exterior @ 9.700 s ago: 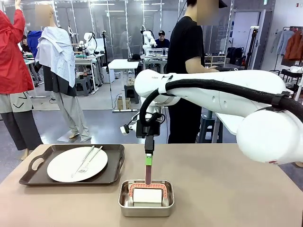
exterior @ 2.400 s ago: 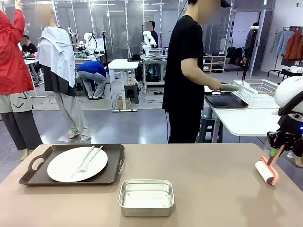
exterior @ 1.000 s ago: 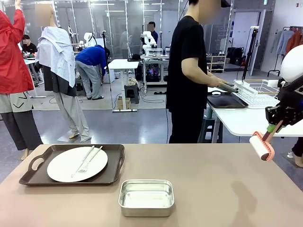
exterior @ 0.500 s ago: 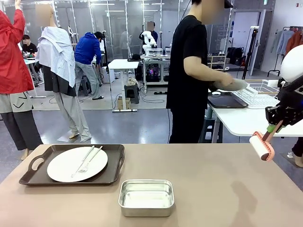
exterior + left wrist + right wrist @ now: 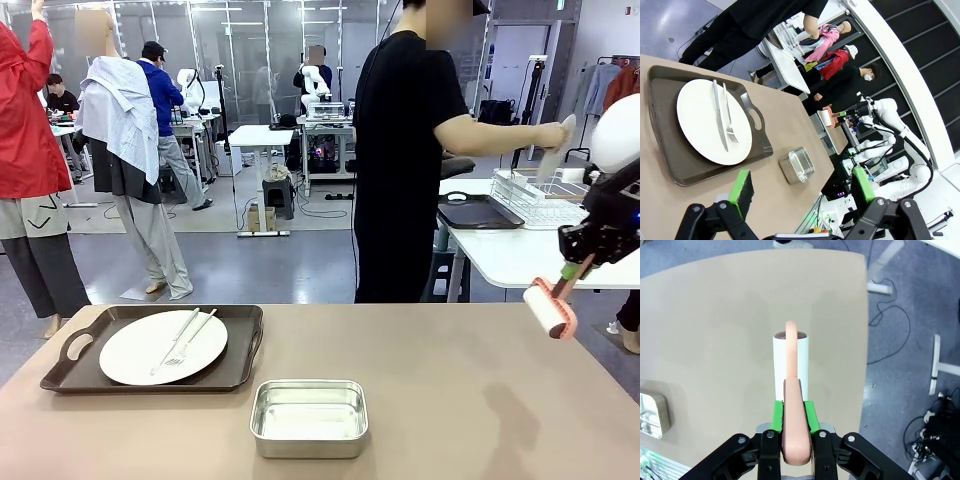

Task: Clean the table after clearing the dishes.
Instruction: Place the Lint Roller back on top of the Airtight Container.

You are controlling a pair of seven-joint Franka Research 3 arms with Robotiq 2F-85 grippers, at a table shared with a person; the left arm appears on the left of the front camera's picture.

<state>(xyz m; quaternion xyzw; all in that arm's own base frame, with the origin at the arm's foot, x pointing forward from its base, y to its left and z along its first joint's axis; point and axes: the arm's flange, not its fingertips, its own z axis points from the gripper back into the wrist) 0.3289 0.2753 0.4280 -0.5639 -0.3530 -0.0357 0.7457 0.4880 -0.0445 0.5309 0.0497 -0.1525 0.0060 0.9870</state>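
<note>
On the beige table [image 5: 450, 370], at the left, a dark brown tray [image 5: 240, 362] carries a white plate [image 5: 140, 352] with a fork and knife. The same tray [image 5: 670, 160] and plate [image 5: 700, 125] lie ahead of my left gripper [image 5: 802, 187], which is open and holds nothing. My right gripper [image 5: 578, 262] hovers above the table's right edge, shut on the pink handle of a lint roller [image 5: 551, 308]. From the right wrist, that gripper [image 5: 792, 415] shows the white roller [image 5: 790, 362] hanging over the tabletop [image 5: 715, 315].
A small steel pan [image 5: 308, 417] sits near the front middle. The person in black stands beyond the far edge, holding a white plate [image 5: 562, 135] over a wire rack [image 5: 540, 192] on the white side table, beside another dark tray [image 5: 478, 213].
The person has turned and lifted a plate up toward the wire rack. My right gripper and roller have moved up from the steel pan and out to the table's right edge. The left gripper is unchanged.
</note>
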